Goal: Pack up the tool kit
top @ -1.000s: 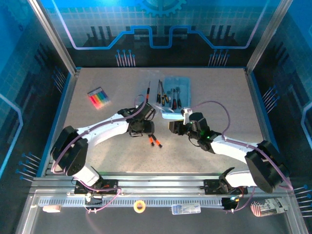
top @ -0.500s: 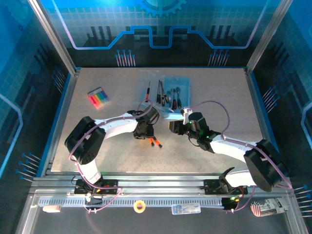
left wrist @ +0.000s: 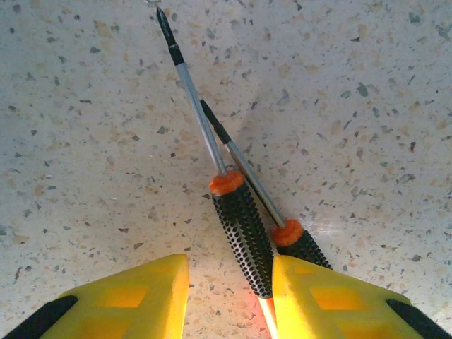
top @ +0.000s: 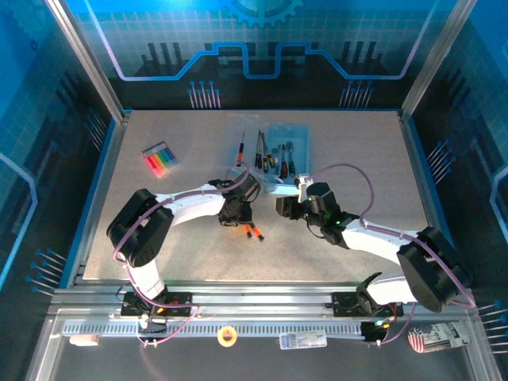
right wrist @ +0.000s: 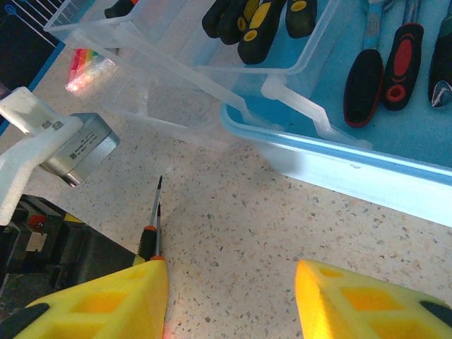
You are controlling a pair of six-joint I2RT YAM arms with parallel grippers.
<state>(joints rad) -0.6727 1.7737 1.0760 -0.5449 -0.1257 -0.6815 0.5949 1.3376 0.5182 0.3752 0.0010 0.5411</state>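
Two screwdrivers (top: 252,231) lie on the table (top: 357,143) near the box (top: 302,136).
From above, you see the left hand (top: 232,213) low over them and the right hand (top: 282,205) just beside, at the box's near end. In your left wrist view, yellow fingers (left wrist: 134,296) stand apart astride one black handle, not clamped. In your right wrist view, that hand is open and empty over the table.
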